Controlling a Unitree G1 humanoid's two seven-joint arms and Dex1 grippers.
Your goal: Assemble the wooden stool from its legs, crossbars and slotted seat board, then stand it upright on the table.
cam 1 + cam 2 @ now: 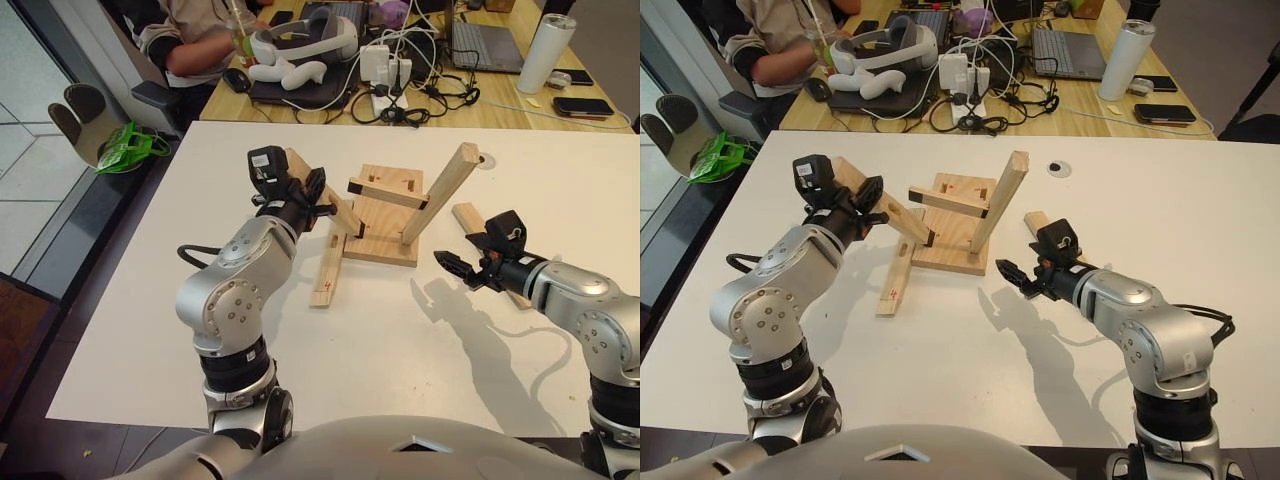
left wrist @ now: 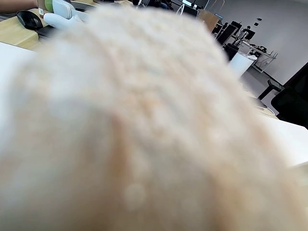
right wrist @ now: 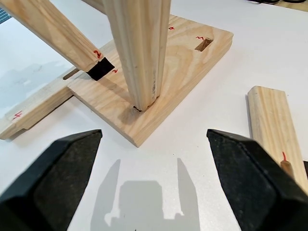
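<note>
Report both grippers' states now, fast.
Left gripper: shut on the slanted pale wooden leg.
Right gripper: open, empty, above the white table near the square wooden seat board.

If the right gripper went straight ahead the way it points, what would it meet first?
The right gripper would likely meet the seat board, near edge first, or the upright leg if it travels higher.

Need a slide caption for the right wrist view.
Right gripper, jaws open, faces the slotted seat board with one leg standing on it; a loose wooden piece lies beside the board.
</note>
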